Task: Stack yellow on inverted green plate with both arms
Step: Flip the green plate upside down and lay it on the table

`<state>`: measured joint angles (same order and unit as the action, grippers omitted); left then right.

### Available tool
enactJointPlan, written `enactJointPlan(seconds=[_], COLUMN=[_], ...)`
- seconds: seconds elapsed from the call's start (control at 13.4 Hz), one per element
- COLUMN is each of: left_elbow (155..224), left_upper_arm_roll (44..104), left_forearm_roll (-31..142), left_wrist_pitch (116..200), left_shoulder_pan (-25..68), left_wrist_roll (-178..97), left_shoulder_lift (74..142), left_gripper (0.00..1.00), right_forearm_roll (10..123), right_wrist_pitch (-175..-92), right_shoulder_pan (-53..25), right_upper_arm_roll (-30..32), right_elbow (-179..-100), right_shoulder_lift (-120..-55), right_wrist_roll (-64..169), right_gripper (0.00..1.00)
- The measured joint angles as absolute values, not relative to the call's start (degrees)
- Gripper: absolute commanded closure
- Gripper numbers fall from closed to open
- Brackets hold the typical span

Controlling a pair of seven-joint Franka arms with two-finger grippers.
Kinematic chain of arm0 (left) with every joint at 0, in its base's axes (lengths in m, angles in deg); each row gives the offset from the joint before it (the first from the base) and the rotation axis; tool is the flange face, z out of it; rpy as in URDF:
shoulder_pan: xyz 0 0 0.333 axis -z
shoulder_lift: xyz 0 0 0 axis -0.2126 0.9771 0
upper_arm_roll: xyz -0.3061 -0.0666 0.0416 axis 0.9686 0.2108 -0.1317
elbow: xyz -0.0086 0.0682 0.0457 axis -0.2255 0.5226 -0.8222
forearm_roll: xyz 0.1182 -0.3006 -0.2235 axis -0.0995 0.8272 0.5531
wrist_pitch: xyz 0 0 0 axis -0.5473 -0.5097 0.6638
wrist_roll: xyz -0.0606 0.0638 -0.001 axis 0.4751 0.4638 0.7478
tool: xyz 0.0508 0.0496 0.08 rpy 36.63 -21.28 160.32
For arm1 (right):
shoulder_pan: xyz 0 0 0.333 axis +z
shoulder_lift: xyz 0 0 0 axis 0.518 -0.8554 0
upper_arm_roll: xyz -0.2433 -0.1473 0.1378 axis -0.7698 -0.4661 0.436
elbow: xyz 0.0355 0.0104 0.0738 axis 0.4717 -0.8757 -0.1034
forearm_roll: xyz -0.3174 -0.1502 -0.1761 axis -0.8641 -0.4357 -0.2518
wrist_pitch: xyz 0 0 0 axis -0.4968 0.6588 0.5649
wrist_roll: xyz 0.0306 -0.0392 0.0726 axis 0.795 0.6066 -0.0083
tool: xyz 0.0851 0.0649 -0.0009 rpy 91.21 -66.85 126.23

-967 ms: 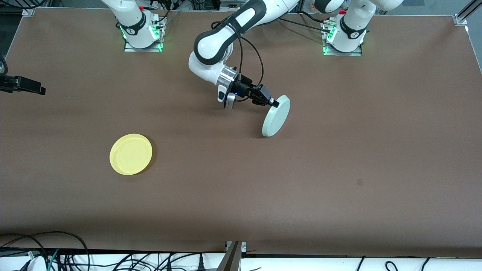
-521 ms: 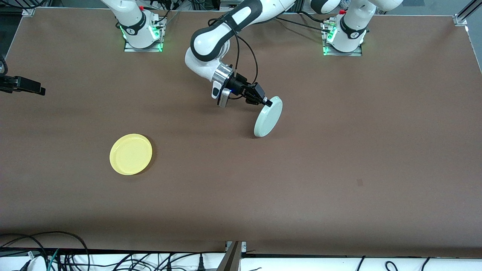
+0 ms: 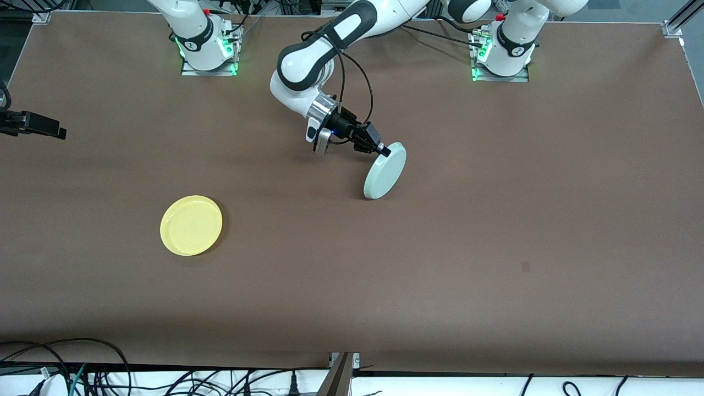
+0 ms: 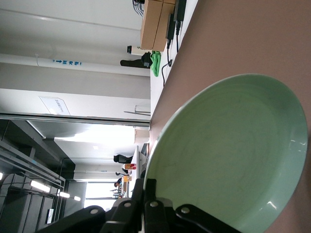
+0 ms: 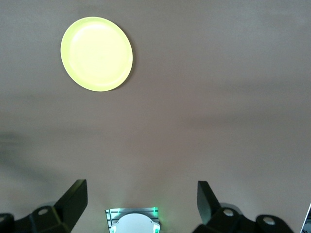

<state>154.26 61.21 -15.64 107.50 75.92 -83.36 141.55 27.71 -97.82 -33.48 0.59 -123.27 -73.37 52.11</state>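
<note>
1. The left gripper (image 3: 383, 149) has its jaws closed on the rim of the green plate (image 3: 385, 171), over the middle of the bench (image 3: 495, 247). The plate stands steeply on edge. The grip takes only a small piece of the rim, so the plate could swing or slip out while the arm turns it.
2. The low edge of the plate is very close to the bench; I cannot tell if it touches. If the arm goes down while the plate is so steep, the edge could catch and the plate could be levered out of the jaws.
3. In the left wrist view the hollow face of the plate (image 4: 228, 155) looks toward the gripper. If the jaws let go too early, the plate could fall back hollow side up, or roll away on its rim, and then it is not inverted.
4. The yellow plate (image 3: 191, 225) lies flat, well apart from the green one, toward the right arm's end and nearer to the front camera. It is thin and low, so the jaws could push it along the bench instead of catching its rim.
5. The right gripper (image 5: 141, 196) waits high above the bench by its own base, jaws wide open. If it brings the yellow plate before the left arm has gone away, the arms could meet.
</note>
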Motion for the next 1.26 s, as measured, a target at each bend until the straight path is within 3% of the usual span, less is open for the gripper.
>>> enactJointPlan(seconds=[0.07,0.6,0.89,1.26], left_elbow=[154.1,150.0,149.0,148.8], left_upper_arm_roll=[61.2,66.6,66.5,66.6], left_forearm_roll=[-15.6,-12.1,-0.9,15.3], left_wrist_pitch=[107.8,111.9,123.9,137.0], left_shoulder_pan=[76.1,76.3,73.2,61.0], left_wrist_roll=[-83.2,-80.2,-80.2,-79.1], left_shoulder_lift=[141.6,140.5,137.3,132.8], left_gripper=[0.0,0.0,0.0,0.0], right_forearm_roll=[27.7,27.7,28.0,32.9], right_wrist_pitch=[-97.8,-98.7,-101.0,-107.2], right_shoulder_pan=[-33.6,-34.8,-35.8,-37.9], right_upper_arm_roll=[0.6,0.6,0.5,0.5], right_elbow=[-123.3,-123.3,-124.1,-125.5], right_shoulder_lift=[-73.4,-74.2,-76.5,-83.9], right_wrist_roll=[52.1,51.5,50.7,50.5], right_gripper=[0.0,0.0,0.0,0.0])
